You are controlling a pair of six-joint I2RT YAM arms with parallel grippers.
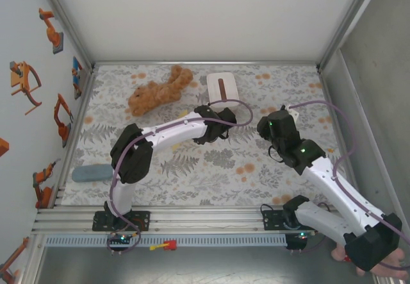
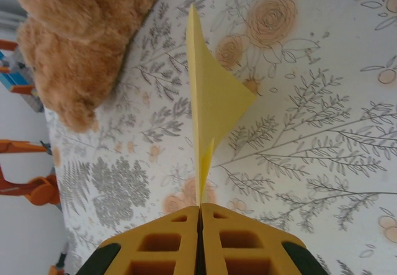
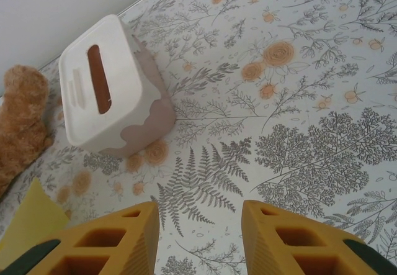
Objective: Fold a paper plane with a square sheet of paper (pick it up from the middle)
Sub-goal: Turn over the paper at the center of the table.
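Left gripper pinching the folded paper above the counter's middle.
Top view: the paper [image 1: 184, 112] peeks out between the plush toy [image 1: 157, 91] and the white box [image 1: 221, 86]. Left wrist view: the left gripper [image 2: 200, 216] is clamped on the paper's edge, the paper standing upright above the counter [image 2: 322, 163]. Right wrist view: the right gripper [image 3: 200, 225] stands partly open and empty.

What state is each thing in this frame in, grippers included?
yellow paper: folded to a point, held edge-on.
left gripper: shut on the yellow paper.
right gripper: open, empty, above the table.
white box: upright on the table, slot facing up.
plush toy: lying on the table, untouched.
blue block: lying flat near the table's left edge.
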